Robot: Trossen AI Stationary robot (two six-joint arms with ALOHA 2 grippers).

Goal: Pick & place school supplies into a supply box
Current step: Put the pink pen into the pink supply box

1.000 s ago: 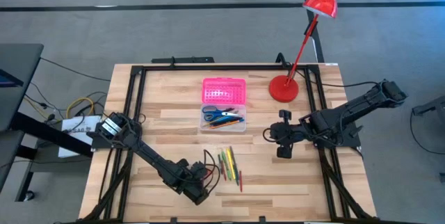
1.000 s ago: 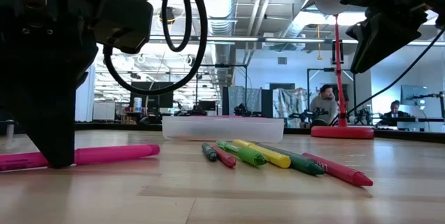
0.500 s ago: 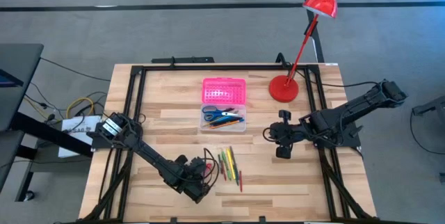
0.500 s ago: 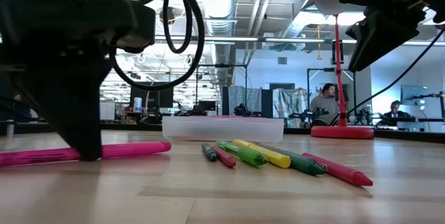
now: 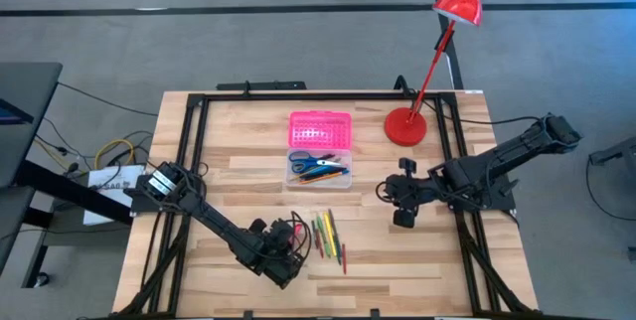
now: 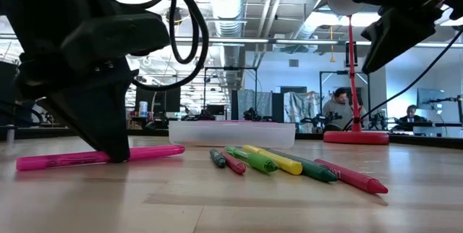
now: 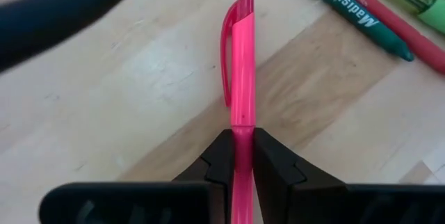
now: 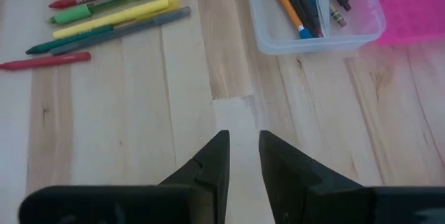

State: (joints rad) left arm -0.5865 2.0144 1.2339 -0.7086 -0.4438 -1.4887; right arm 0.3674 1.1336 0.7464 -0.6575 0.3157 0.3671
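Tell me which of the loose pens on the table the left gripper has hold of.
The pink pen: the left gripper is shut on it, apart from the green, yellow and red ones lying in a cluster.

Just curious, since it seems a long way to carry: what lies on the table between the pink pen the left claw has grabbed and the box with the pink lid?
In the high view, only bare wood separates the pink pen, clamped in the left gripper, from the supply box. The loose markers lie off to the side.

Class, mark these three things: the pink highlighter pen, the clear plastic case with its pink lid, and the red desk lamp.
Pink highlighter pen (image 7: 241,71), left wrist view, on its capped upper barrel.
Clear plastic case with pink lid (image 5: 319,148), high view, on the hinge edge.
Red desk lamp (image 5: 404,126), high view, on its round base.
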